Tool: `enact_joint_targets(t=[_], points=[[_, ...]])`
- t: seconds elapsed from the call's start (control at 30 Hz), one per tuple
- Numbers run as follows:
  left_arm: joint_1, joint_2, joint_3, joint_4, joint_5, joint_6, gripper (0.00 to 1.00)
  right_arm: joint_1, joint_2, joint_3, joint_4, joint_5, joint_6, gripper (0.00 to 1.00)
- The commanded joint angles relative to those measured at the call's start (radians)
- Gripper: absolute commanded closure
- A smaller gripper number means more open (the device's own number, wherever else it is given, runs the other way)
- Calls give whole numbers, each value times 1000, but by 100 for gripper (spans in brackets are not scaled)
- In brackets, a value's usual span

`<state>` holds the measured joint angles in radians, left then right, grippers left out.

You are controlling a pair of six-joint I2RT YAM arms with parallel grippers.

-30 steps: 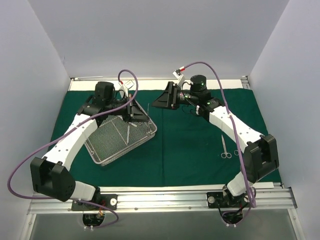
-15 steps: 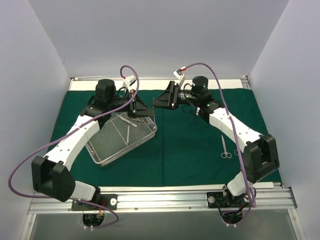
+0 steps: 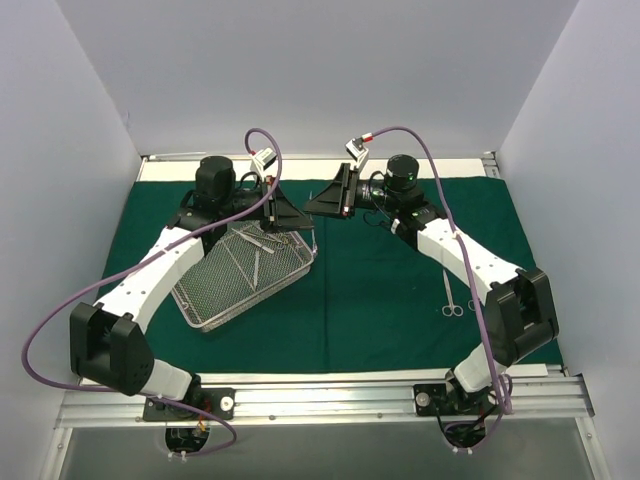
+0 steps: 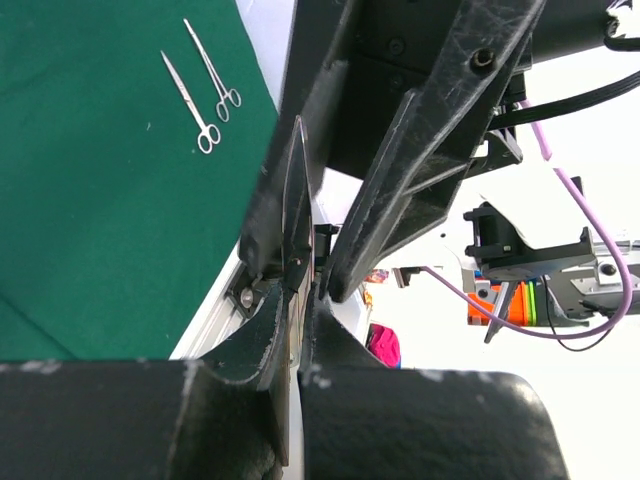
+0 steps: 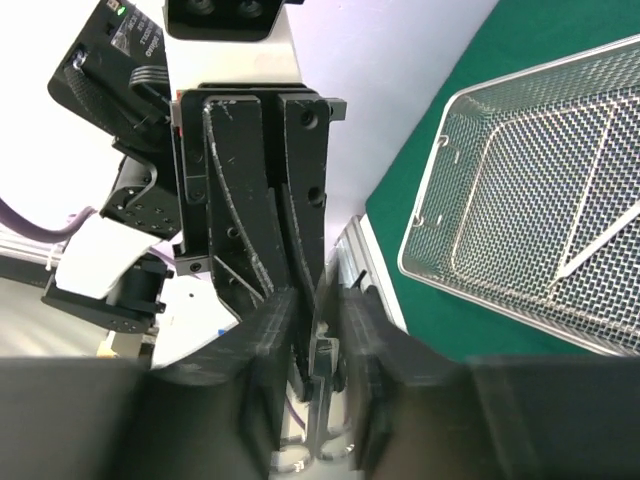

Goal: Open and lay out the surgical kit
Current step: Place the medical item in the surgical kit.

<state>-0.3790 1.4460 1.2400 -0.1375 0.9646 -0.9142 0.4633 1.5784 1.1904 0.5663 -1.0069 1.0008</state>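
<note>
Two-tool handover apparent: left tool (image 5: 300, 280) clamped on slim instrument (image 5: 320, 362), right tool (image 4: 300, 280) grip indeterminate; verify right clamp before left release.

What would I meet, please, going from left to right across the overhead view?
Left arm's black elbow joint → wire-mesh tray → scissor-handled instruments on the green cloth → right arm's black elbow joint. I left out the left arm's fingers, which overlap the tray's far corner, and right arm's fingers, which are over the green cloth.
</note>
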Motion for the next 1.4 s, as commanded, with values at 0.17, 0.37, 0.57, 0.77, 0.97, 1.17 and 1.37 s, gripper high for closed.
enact_joint_targets(t=[0.17,0.37,0.57,0.77,0.97,1.17,1.37], points=[[-5,17,-2,110,42,-22,98,12,-15,-12,124,-58,48,100],[0,33,-4,118,48,-20,96,12,-14,9,26,-42,-14,100],[18,16,-7,26,10,44,51,8,-12,84,-297,45,-189,100],[80,-48,100,-514,-280,375,44,-14,9,233,-862,288,-459,100],[86,-97,142,-752,-659,578,45,-69,58,195,-1236,925,-695,100],[92,-186,-6,-622,-583,557,45,-216,46,-12,-1199,1113,-751,100],[124,-179,-19,-628,-538,592,45,-227,141,-46,-1201,1226,-743,100]])
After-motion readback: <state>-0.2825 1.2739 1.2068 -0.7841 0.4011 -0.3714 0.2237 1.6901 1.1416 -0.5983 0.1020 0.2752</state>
